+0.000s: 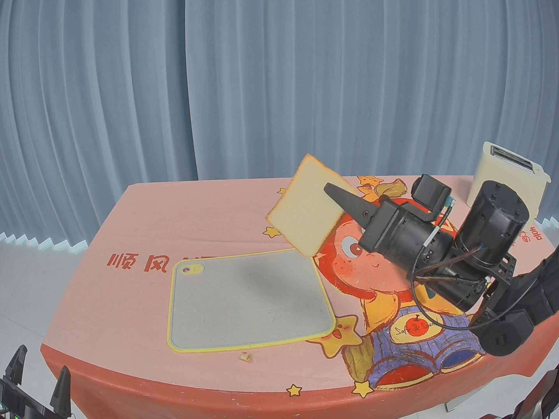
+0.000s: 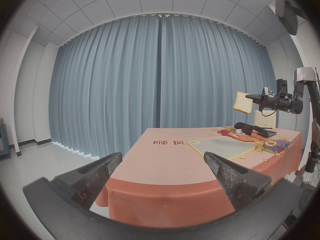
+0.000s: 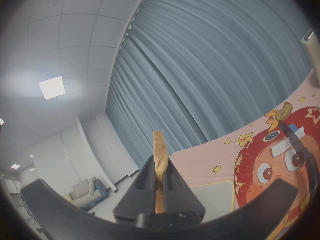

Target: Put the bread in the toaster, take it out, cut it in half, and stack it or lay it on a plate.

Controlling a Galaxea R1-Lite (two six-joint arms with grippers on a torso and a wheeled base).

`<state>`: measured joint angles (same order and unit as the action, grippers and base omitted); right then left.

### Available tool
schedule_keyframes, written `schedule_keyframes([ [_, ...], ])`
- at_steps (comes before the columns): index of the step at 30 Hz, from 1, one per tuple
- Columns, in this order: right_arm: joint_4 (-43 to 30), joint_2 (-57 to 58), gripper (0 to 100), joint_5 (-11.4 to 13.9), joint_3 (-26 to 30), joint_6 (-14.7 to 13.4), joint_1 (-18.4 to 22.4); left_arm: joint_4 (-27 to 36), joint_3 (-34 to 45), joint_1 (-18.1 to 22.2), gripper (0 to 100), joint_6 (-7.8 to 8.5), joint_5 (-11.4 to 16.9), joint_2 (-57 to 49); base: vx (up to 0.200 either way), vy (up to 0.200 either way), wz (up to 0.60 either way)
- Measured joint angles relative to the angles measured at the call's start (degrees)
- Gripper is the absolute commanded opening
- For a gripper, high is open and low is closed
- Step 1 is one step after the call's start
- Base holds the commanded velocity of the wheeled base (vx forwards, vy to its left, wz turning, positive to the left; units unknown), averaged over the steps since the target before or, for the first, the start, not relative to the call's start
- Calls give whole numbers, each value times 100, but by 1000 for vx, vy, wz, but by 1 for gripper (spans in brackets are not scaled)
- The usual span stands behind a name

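The right gripper (image 1: 333,193) pinches one edge of the bread (image 1: 303,216), holding it tilted in the air over the board's (image 1: 244,301) far right corner, probably to lay it flat for cutting. The left gripper (image 2: 162,159) hangs off the tabletop's near left corner, fingers wide apart and empty.

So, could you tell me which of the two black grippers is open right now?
The left gripper, spread wide and holding nothing; the right gripper is clamped on the pale square bread slice.
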<state>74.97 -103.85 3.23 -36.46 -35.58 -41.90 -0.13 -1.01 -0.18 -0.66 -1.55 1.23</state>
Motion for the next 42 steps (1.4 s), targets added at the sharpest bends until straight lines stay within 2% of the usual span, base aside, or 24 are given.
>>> schedule_keyframes([
  [2,-6,-128,0,-28,-100,-188,21,-2,0,0,100,0,0,0,0,0,0],
  [6,-4,-315,0,-17,-199,-345,37,-2,0,0,100,0,0,0,0,0,0],
  [9,-4,-447,0,2,-273,-680,41,-2,0,0,100,-2,-1,0,0,0,0],
  [13,18,-618,0,27,-347,-873,48,-2,0,-2,100,-2,-1,0,0,0,0],
  [42,79,-1415,0,-30,-385,-864,122,-2,0,0,100,-2,0,0,0,0,0],
])
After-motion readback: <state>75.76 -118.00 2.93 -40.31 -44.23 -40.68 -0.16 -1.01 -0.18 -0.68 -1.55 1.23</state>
